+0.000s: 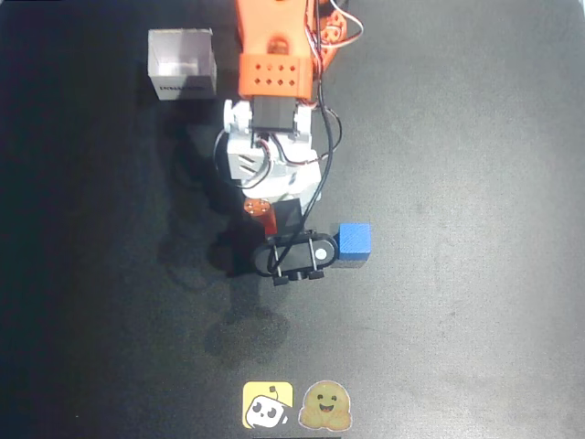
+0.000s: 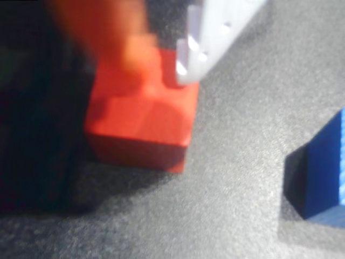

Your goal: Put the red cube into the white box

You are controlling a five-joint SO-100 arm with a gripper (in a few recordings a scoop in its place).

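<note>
On the dark surface [image 1: 475, 183], near the middle of the overhead view, my end effector [image 2: 161, 65] sits down over the red cube [image 2: 143, 127].

In the wrist view I see an orange finger [image 2: 116, 38] over the cube's top and a white finger [image 2: 215, 32] by its right edge, so I read the end effector as not yet closed on the cube, which rests on the surface. The blue cube [image 1: 355, 243] lies just beside it to the right. The white box [image 1: 181, 64] stands well apart at the upper left of the overhead view, beside the orange arm [image 1: 274, 55].
</note>
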